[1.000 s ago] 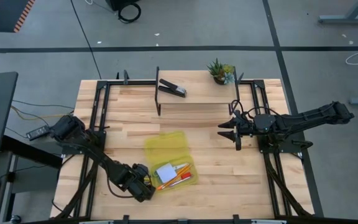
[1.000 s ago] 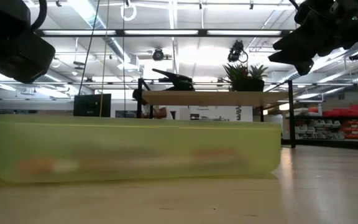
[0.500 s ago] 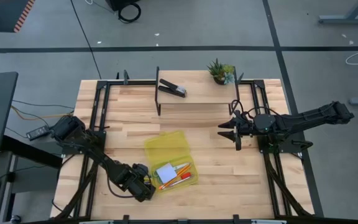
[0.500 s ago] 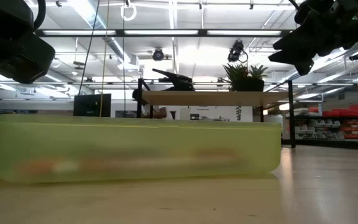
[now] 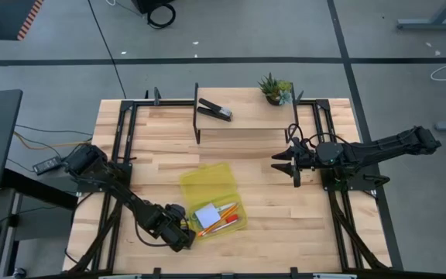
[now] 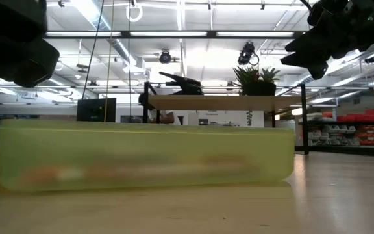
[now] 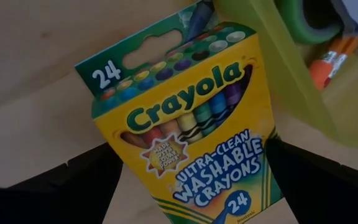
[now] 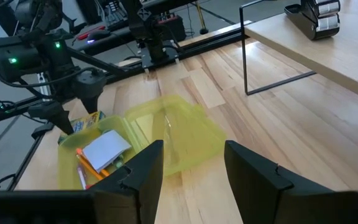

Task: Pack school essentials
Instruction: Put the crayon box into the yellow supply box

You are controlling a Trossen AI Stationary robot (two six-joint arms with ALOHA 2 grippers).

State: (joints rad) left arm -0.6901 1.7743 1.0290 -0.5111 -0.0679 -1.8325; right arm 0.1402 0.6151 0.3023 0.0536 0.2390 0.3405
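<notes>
The left gripper (image 5: 183, 237) is open around the crayon box (image 7: 191, 124) just beside the open yellow case (image 5: 231, 222), which is already holding the note pad (image 5: 207, 215) and pencils (image 5: 224, 209). The right gripper (image 5: 285, 165) is waiting part open. Packing looks nearly finished.

Yellow front on my crayon box (image 7: 191, 130), green band across its top with a white "24", green "Crayola" lettering, blue "Ultra-Clean Washable", and a row of crayon tips in many colours. Translucent yellow-green pencil case (image 5: 211, 200) beside it, orange pencils (image 5: 217, 222) inside, a pale-blue note pad (image 5: 206, 215) on them, a bit of red there too. Light, striped wood table (image 5: 269, 225). My arms are black. Black stapler (image 5: 215, 109) on the shelf, green plant (image 5: 274, 87) near it.
</notes>
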